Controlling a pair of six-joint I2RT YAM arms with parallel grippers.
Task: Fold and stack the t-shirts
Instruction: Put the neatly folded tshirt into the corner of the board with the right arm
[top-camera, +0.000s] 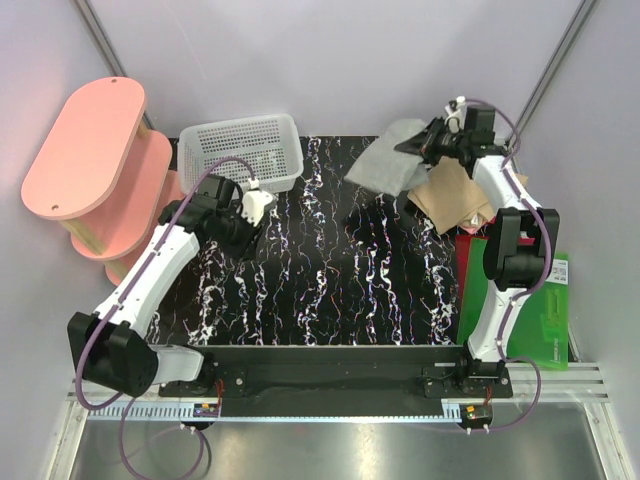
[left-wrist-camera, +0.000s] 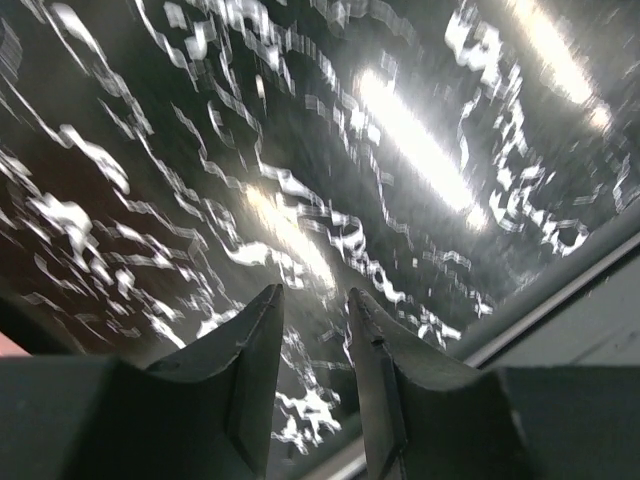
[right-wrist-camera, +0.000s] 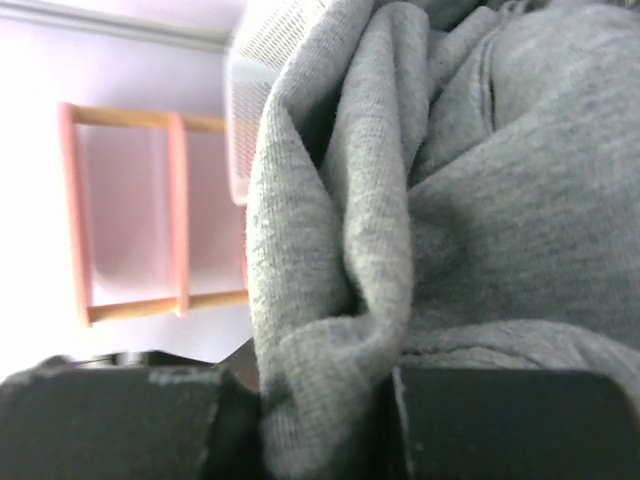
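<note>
Right wrist view: my right gripper (right-wrist-camera: 320, 425) has its fingers (right-wrist-camera: 500, 425) clamped on a bunched fold of the grey t-shirt (right-wrist-camera: 500, 200). The cloth is pinched between them and stands up in thick pleats that fill most of what I see. From the top external view, that shirt hangs from the gripper over the far right corner of the bench (top-camera: 330, 290). Its loose part spreads toward the middle of the far edge, and I cannot tell whether it touches the surface. Just beside it, along the right edge under the same arm, lies the folded tan t-shirt (top-camera: 450, 195) with a little pink cloth (top-camera: 470, 226) peeking out at its near side. The green board (top-camera: 545, 300) lies nearer me, off the right edge. On the left wrist view, my left gripper (left-wrist-camera: 315, 380) has its fingers (left-wrist-camera: 250, 385) a narrow gap apart with nothing between them, held above the black marbled top. From above, it sits in front of the middle of the near side of the white mesh basket (top-camera: 205, 140). The basket stands at the far left corner, and its own mesh floor shows through the open top. The pink shelf (top-camera: 90, 150) stands beyond the left edge.
</note>
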